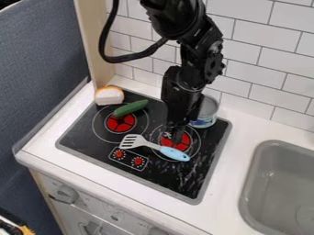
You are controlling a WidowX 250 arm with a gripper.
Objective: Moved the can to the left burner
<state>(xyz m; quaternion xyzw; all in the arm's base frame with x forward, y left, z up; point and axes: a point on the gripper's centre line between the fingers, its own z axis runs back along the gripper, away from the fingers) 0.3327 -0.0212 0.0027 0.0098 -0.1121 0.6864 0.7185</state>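
The gripper (pixel 176 133) hangs low over the right burner (pixel 182 146), just left of the can and in front of part of it. The can (pixel 205 114), silver with a blue-green label, stands upright at the stovetop's back right. The left burner (pixel 120 123) has a red centre, with a green cucumber (pixel 131 108) lying over its back part. Whether the gripper touches the can, I cannot tell.
A spatula (pixel 153 145) with a light blue handle lies across the front of the right burner. A bread-like toy (pixel 109 95) sits at the back left corner. Tiled wall (pixel 264 87) rises behind; a grey sink (pixel 260 183) is at right.
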